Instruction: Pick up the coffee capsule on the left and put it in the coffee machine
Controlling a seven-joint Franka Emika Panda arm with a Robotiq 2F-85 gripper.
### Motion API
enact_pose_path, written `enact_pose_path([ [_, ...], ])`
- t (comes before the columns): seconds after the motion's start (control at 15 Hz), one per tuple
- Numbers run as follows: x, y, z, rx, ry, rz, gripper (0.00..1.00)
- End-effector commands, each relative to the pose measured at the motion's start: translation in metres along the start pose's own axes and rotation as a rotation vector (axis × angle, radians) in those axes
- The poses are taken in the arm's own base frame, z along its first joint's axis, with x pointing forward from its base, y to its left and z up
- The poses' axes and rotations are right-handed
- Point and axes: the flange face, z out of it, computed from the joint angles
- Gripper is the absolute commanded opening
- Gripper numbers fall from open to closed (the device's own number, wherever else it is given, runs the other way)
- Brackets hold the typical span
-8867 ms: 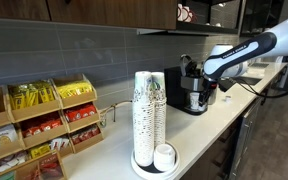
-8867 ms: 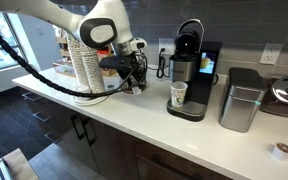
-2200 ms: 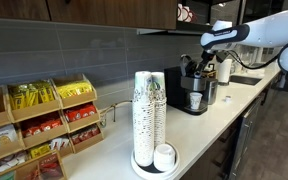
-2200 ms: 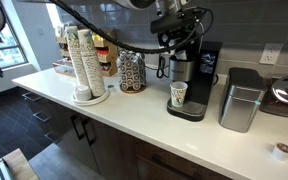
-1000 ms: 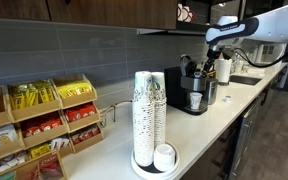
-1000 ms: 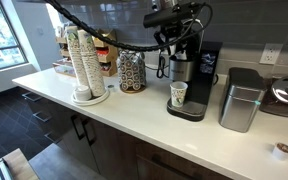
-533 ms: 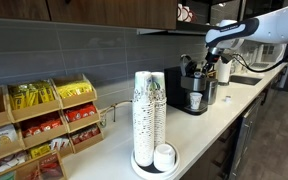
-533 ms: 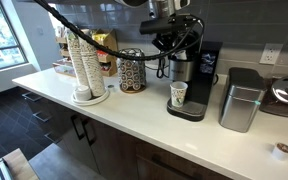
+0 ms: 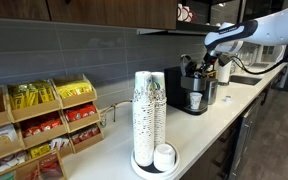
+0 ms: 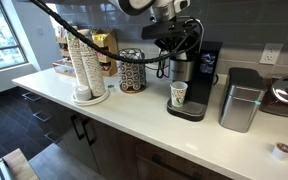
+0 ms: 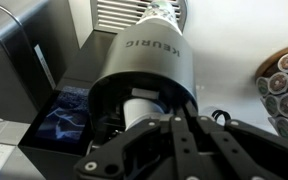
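Here, coffee machine (image 10: pixel 202 85): black box with a silvery rounded head marked KEURIG, on the white counter (image 10: pixel 134 118) by the wall.
Spout bay: paper cup (image 10: pixel 178 95) standing inside.
Gripper (image 10: pixel 176 42): just above the head; whether it grips anything, I cannot tell.

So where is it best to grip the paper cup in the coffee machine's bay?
Probably its upper side wall, coming level from the open front: the paper cup stands upright, and the coffee machine overhangs its rim and closes the back.
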Motion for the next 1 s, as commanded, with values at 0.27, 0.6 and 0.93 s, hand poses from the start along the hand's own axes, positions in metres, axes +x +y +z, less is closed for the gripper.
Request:
enact_pose_path([
  [0.27, -0.0031, -0.0047, 0.0007, -0.039, 0.065, 0.019, 0.07],
  [0.6, -0.0030, -0.0010, -0.0047, -0.070, 0.083, 0.025, 0.06],
  [0.93, -0.0106, 0.0034, -0.0046, -0.088, 0.029, 0.048, 0.07],
])
